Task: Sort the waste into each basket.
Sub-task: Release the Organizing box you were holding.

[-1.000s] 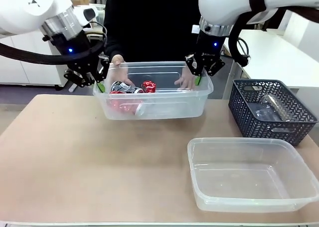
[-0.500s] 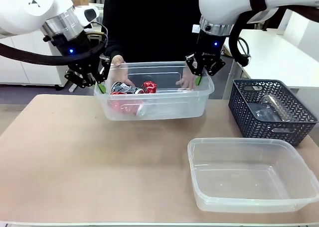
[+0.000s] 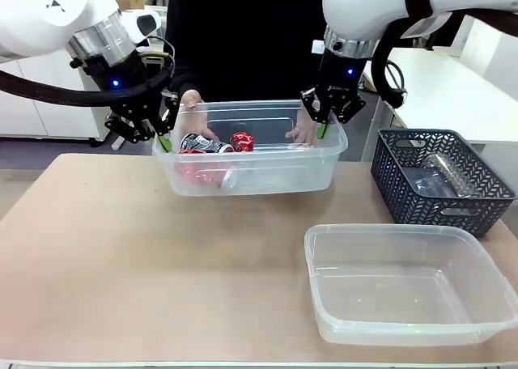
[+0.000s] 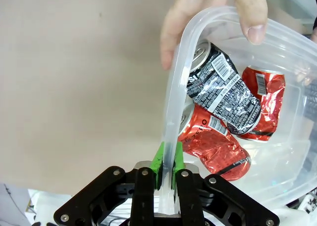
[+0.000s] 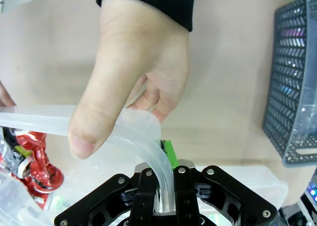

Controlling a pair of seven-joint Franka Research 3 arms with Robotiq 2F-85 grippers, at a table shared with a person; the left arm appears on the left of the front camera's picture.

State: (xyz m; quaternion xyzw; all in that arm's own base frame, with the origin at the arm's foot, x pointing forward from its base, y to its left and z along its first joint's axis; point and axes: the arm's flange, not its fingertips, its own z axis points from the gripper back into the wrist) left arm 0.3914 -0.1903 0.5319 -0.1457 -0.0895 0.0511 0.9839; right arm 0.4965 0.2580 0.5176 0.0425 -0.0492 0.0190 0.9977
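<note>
A: Two tubs in the front view. The far tub (image 3: 275, 173) is at 12 o'clock, held up above the counter (image 3: 121, 256), with the cans (image 3: 212, 144) bunched at its 9 o'clock end. The empty tub (image 3: 388, 228) sits at 5 o'clock, well apart.

B: And the arms?

A: The left jaws are at the far tub's 9 o'clock end and the right jaws at its 2 o'clock corner. A person's hand (image 3: 192, 102) grips the far rim by the left jaws, and the other hand (image 3: 303, 130) grips it by the right. The basket (image 3: 421, 192) at 3 o'clock holds a clear bottle (image 3: 441, 175).

B: Left wrist view?

A: The left jaws are narrow, their green pads (image 4: 159, 161) pinching the tub's rim from both sides. Three crushed cans lie just inside, a black-and-white can (image 4: 223, 89) on top of two red ones. The person's fingers (image 4: 171, 32) wrap the rim at 12 o'clock.

B: Right wrist view?

A: Much the same. The right jaws are narrow, clamped on the curved corner, with one pad (image 5: 170, 152) showing. The other hand (image 5: 133, 72) holds the rim just above them, thumb over the edge.

B: Which step, then?

A: I'd say the far tub is being passed or steadied between person and robot. Sorting proper looks done, since the empty tub holds nothing. The far tub is held up off the counter.

B: Next?

A: Probably open both jaws, leave the tub in the person's hands, then draw the arms away. The arms need to stay away from those fingers.
</note>
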